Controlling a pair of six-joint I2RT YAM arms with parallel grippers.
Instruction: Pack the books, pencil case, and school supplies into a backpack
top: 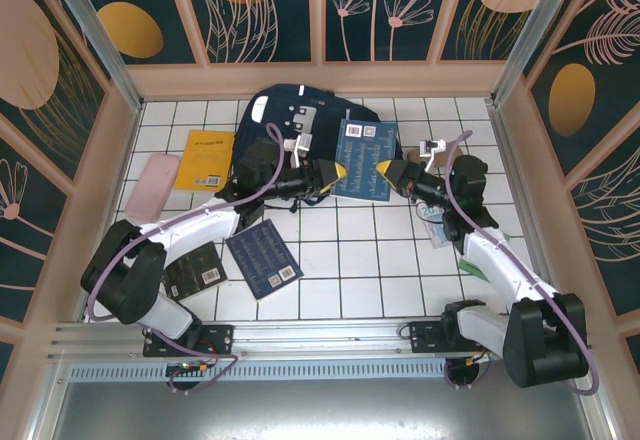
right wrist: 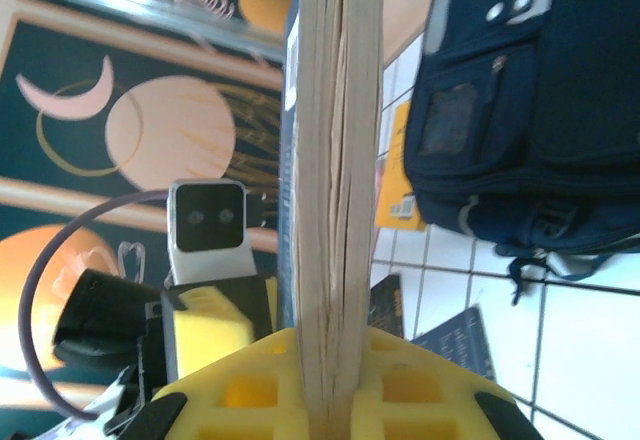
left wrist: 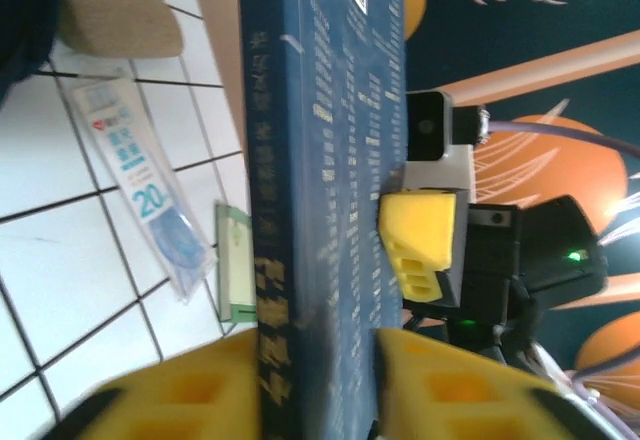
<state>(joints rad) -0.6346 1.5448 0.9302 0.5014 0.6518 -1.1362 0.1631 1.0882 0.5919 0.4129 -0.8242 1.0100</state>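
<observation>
A navy blue book (top: 365, 160) is held flat in the air in front of the backpack (top: 290, 110), between both grippers. My right gripper (top: 392, 172) is shut on its page edge (right wrist: 340, 160). My left gripper (top: 335, 172) stands open, its fingers wider than the spine (left wrist: 265, 260) between them. A yellow book (top: 207, 158), a pink case (top: 150, 185), a second navy book (top: 263, 258) and a blackish book (top: 195, 270) lie on the tiles. A tan pouch (left wrist: 120, 22) and a slim green item (left wrist: 235, 265) lie beside a clear packet (left wrist: 150, 200).
The tiled table (top: 340, 280) is fenced by patterned wall panels on three sides. The backpack lies against the far wall. The right arm (top: 500, 270) reaches over the small items at the right.
</observation>
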